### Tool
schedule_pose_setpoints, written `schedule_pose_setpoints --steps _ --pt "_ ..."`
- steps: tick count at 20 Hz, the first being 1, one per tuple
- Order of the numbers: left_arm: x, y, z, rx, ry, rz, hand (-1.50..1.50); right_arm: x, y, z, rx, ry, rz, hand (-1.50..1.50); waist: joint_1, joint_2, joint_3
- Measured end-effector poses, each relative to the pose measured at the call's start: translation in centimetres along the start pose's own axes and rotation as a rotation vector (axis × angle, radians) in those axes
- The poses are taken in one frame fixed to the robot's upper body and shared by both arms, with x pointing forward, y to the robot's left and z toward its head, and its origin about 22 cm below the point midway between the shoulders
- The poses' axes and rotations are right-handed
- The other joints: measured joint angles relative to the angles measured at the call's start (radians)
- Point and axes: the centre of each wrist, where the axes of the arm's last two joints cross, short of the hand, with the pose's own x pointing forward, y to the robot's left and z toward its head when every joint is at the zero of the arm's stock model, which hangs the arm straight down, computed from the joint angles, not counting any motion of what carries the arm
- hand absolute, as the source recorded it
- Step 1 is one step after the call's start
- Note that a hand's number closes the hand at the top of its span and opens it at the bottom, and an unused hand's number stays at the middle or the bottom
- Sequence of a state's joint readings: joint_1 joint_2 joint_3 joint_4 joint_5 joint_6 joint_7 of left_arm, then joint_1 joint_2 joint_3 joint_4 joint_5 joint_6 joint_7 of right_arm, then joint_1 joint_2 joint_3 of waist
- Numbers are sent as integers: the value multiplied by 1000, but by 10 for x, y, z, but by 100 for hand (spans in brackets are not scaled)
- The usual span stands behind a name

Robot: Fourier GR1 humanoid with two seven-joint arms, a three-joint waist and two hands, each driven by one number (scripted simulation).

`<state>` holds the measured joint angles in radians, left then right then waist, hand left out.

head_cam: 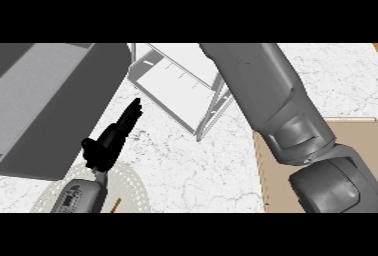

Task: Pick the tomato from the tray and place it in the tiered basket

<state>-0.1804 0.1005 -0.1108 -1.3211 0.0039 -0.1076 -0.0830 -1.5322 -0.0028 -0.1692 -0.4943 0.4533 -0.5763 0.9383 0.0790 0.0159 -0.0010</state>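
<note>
at the far left a large grey box-like body (52, 105) is seen, which fills the upper left corner; what it is cannot be told. below it, at the lower left, a round pale perforated thing (129, 187), perhaps a plate or a mat, lies on the white marbled counter (199, 165). over this round thing the left hand (111, 142) is shown, with its grey forearm coming in from the lower edge; the fingers are held straight and point up and to the right, and nothing is held in them. to the right of the fingertips, at the top middle, a white wire-framed shelf (173, 85) is seen, tilted in the view, which is judged to be the tiered basket. further right the big grey right forearm (284, 105) crosses the view from the top down to the lower right, and the right hand is not shown at all, so its state cannot be told. under this arm, at the right edge, a tan flat surface (277, 175) is found, probably the tray. the tomato is not visible anywhere; it is judged to be hidden by the right arm or held beyond the view. the relation that matters is judged as this: the basket lies up and to the left of the tray, so the right arm is the nearer one to the tray, while the left hand is nearer to the basket.
</note>
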Motion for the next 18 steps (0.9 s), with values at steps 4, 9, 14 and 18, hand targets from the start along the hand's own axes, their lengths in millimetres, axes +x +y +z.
schedule_pose_setpoints --steps 4,9,14,18 --pt "-2 2 3 25 8 7 0 -2 4 1 -101 -53 -44 -150 -22 -6 1" --pt "-10 12 14 61 24 20 0 4 -7 -8 -323 -115 -38 -150 -60 -19 0" --pt "-12 20 21 97 43 23 0 13 -36 -20 -498 -189 -93 -150 -105 -35 1" --pt "-19 28 33 133 62 30 0 5 -53 -27 -552 -218 -165 -150 -139 -48 2"
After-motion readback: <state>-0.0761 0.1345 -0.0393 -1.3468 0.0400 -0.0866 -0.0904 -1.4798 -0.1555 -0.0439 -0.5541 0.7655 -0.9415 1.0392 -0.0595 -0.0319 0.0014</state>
